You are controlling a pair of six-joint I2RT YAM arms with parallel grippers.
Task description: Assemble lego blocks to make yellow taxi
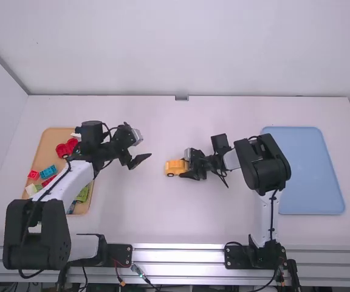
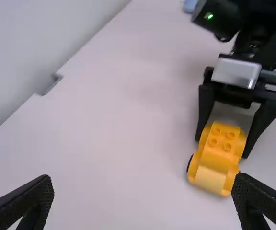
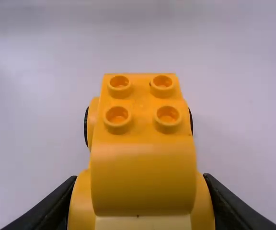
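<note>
In the high view my left gripper (image 1: 144,157) stands open at mid-table, left of the yellow lego car (image 1: 175,167). My right gripper (image 1: 186,169) holds the car from its right side. The left wrist view has the left gripper (image 2: 143,191) with its fingers wide apart and nothing between them; the yellow car (image 2: 217,158) lies beyond them, between the other arm's fingers. Seen from the right wrist, the right gripper (image 3: 141,201) is shut on the flanks of the yellow car (image 3: 143,177), whose studded top is bare.
An orange tray (image 1: 53,137) with several loose blocks, among them red block pieces (image 1: 67,147) and a blue block (image 1: 48,171), lies at the left, partly under the left arm. A blue tray (image 1: 305,170) lies at the right. White table surface (image 1: 144,213) surrounds the car.
</note>
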